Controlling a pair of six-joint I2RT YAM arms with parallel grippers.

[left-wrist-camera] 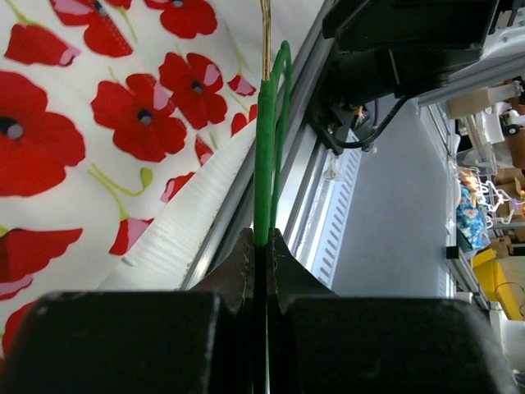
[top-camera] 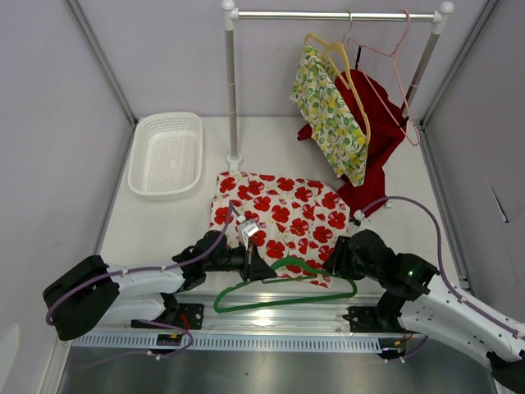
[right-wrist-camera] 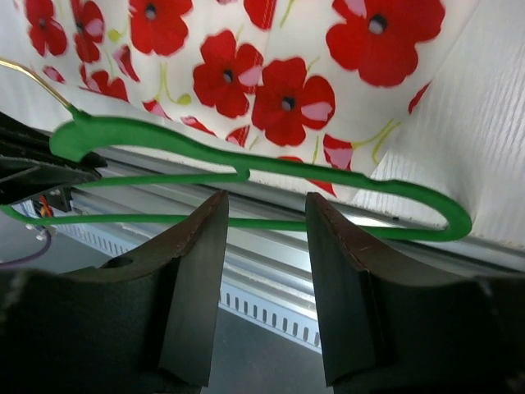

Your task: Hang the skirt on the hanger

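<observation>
The skirt (top-camera: 283,217), white with red poppies, lies flat on the table in front of the rack. A green hanger (top-camera: 283,291) lies at the skirt's near edge, over the metal rail. My left gripper (top-camera: 256,264) is shut on the green hanger (left-wrist-camera: 264,156) near its hook end. My right gripper (top-camera: 338,261) is open and empty, its jaws apart just above the hanger's right shoulder (right-wrist-camera: 394,190) and the skirt's hem (right-wrist-camera: 271,90).
A white basket (top-camera: 166,153) stands at the back left. A clothes rack (top-camera: 232,90) holds a yellow floral garment (top-camera: 332,115), a red garment (top-camera: 379,131) and a pink hanger (top-camera: 394,57). A metal rail (top-camera: 271,316) runs along the near edge.
</observation>
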